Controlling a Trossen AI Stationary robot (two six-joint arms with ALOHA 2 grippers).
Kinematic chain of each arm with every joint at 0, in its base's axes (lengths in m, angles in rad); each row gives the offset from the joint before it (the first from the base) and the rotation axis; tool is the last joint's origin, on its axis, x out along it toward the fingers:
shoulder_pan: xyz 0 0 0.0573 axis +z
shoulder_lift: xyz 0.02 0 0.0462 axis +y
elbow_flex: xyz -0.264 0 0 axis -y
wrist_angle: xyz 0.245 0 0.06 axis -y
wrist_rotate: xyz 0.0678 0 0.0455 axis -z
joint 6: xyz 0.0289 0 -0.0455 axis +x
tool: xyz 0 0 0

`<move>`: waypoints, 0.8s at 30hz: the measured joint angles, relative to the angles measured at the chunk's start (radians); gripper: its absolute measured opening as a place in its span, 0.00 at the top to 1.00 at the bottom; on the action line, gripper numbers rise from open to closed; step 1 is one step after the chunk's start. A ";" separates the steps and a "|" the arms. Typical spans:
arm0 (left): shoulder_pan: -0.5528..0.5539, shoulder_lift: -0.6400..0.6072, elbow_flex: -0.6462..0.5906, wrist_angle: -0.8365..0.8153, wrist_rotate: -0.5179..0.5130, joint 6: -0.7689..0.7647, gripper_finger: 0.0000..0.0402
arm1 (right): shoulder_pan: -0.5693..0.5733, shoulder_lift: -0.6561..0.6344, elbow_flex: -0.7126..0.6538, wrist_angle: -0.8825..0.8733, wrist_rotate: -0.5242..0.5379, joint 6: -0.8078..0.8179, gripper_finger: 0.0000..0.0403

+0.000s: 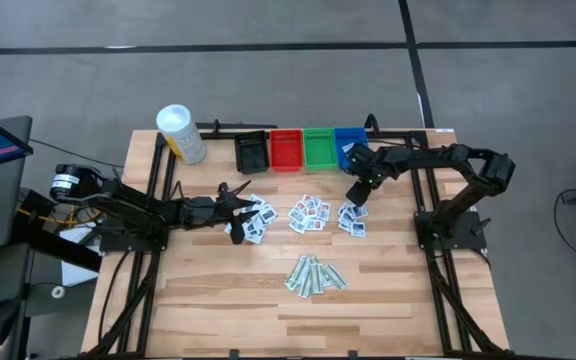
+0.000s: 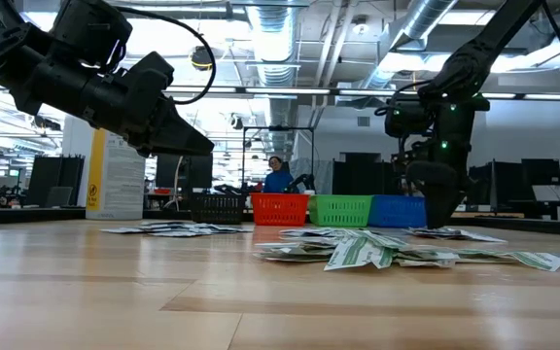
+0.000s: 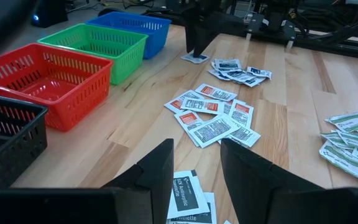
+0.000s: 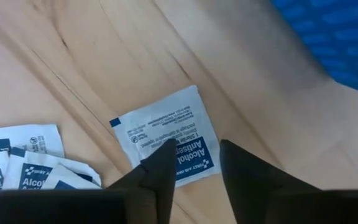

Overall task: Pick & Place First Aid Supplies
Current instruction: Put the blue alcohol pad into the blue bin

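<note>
Currently, scene status as follows.
Tabletop (image 1: 218, 290): pale wooden slats carrying all the items.
Right gripper (image 4: 194, 163): lowered over a single white alcohol packet (image 4: 166, 134) with blue print, which lies flat on the tabletop just beside the blue bin (image 1: 349, 147). Jaws are apart, one finger on each side of the packet's printed end; the wrist view does not show whether they touch it.
Left gripper (image 3: 194, 168): hovers low above the dark-print packets (image 1: 253, 222) at the left of the spread. Jaws are apart and nothing is between them.
Blue-print packets (image 1: 352, 221): loose cluster on the tabletop, near the right gripper.
Red-print packets (image 1: 310, 214): overlapping cluster at the centre, between the other two white groups.
Pale-green strips (image 1: 315, 275): fanned heap lying nearer the front edge, well apart from the bins.
Bins: black bin (image 1: 252, 152), red bin (image 1: 286, 149), green bin (image 1: 319, 147) and the blue bin stand side by side along the far edge.
Canister (image 1: 181, 133): white with a yellow label, upright, left of the black bin.
Background: a person (image 2: 277, 176) shows in the low view, beyond the bins.
</note>
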 joint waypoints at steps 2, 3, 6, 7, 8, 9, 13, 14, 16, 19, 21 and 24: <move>0.000 0.000 0.000 0.000 0.000 0.000 0.67 | 0.000 0.000 0.000 0.000 0.000 0.000 0.75; 0.000 0.000 0.000 0.000 0.000 0.000 0.67 | 0.000 0.000 0.000 0.000 0.000 0.000 0.76; 0.000 0.000 0.000 0.000 0.000 0.000 0.67 | 0.000 0.001 0.000 0.000 0.000 0.000 0.77; 0.000 0.000 0.000 0.000 0.000 0.000 0.67 | 0.000 0.001 0.000 -0.001 0.001 0.000 0.77; 0.000 0.000 0.000 0.000 0.000 0.000 0.67 | 0.000 0.001 0.000 -0.003 0.004 0.000 0.77; 0.000 0.000 0.000 0.000 0.000 0.000 0.67 | 0.001 0.001 0.000 -0.007 0.011 0.000 0.77; 0.000 0.000 0.000 0.000 0.000 0.000 0.67 | 0.002 0.003 0.013 -0.036 0.028 0.000 0.77; 0.000 0.000 0.000 0.000 0.000 0.000 0.67 | 0.003 0.003 0.017 -0.042 0.027 -0.001 0.77; 0.000 0.000 0.000 0.000 0.000 0.000 0.67 | 0.004 0.003 0.026 -0.053 0.028 -0.005 0.77; 0.000 0.000 0.000 0.000 0.000 0.000 0.67 | 0.005 0.004 0.048 -0.081 0.030 -0.010 0.77; 0.000 0.000 0.000 0.000 0.000 0.000 0.67 | 0.005 0.004 0.064 -0.102 0.033 -0.018 0.77; 0.000 0.000 0.000 0.000 0.000 0.000 0.67 | 0.005 0.006 0.081 -0.126 0.037 -0.027 0.78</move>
